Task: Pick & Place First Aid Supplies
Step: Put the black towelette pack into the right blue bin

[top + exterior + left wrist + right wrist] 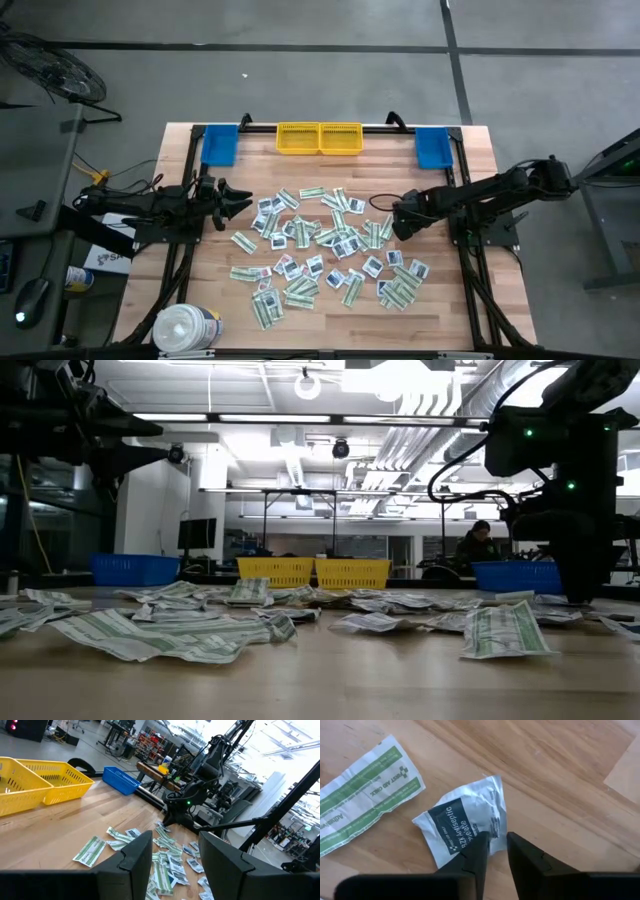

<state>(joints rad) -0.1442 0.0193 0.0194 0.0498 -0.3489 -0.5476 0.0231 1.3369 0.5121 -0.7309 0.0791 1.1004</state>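
High view, table: a wooden table (330, 310) is shown from above, with an arm at each side.
Packet scatter: the first aid supplies (330, 250) are spread loosely over the middle of the table, between the two arms; long green-and-white strips and smaller squarish white packets are mixed and partly overlapped.
White tub: a round white tub (185, 327) is seen at the near left corner of the table.
Yellow bins: two yellow bins (319, 139) are set side by side, touching, at the middle of the far edge.
Blue bins: one blue bin (219, 144) is placed left of the yellow pair and another blue bin (432, 147) right of it.
Left arm: the left gripper (243, 199) is held at the left edge of the scatter, above the table; its fingers are parted and nothing is gripped.
Right arm: the right gripper (494, 851) is lowered onto the right edge of the scatter, its fingers closing on the crumpled edge of a packet.
Antiseptic packet: a squarish white packet with a dark blue panel (465, 827) has its edge between the closing right fingertips while lying on the wood.
Green strip: a long green-and-white strip (365, 790) lies just beside that packet, apart from it.
Low view, room: a person (478, 545) is seen beyond the table.
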